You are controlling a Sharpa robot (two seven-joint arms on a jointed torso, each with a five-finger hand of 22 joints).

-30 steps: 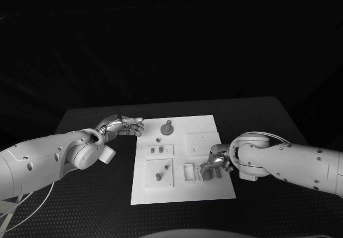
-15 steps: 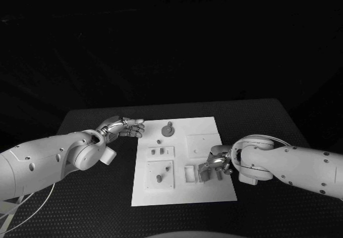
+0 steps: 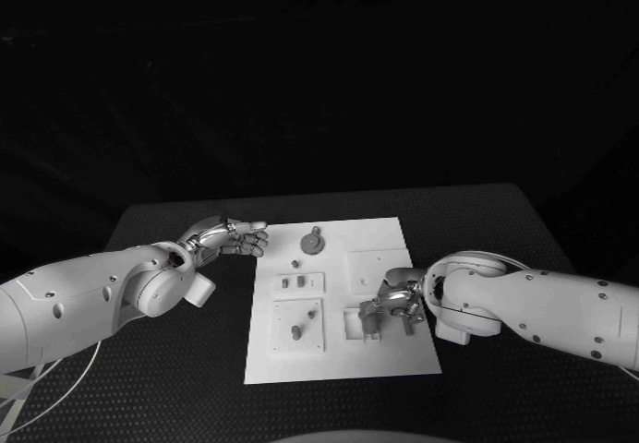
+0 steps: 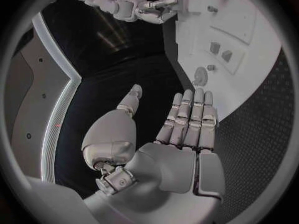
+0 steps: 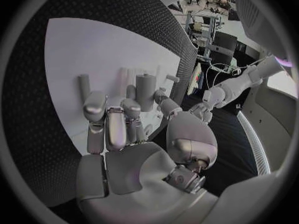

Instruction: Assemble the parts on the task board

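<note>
Fingers of my left hand (image 3: 235, 236) hang spread and empty just off the far left edge of the task board (image 3: 400, 355), with the round part (image 3: 312, 242) lying on the board close beside them. Toward the board's near right, my right hand (image 3: 391, 305) curls down over the upright parts (image 5: 144, 92) by the small frame (image 3: 353, 322); whether it actually pinches one I cannot tell. Seating a part there looks like the current step, and next I need a careful, straight press downward.

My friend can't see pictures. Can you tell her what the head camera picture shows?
Two white robot arms reach over a white task board on a black table. The right robot hand is down among small grey parts near the board's right edge; the left robot hand sits beside its upper left corner, holding nothing.
</note>
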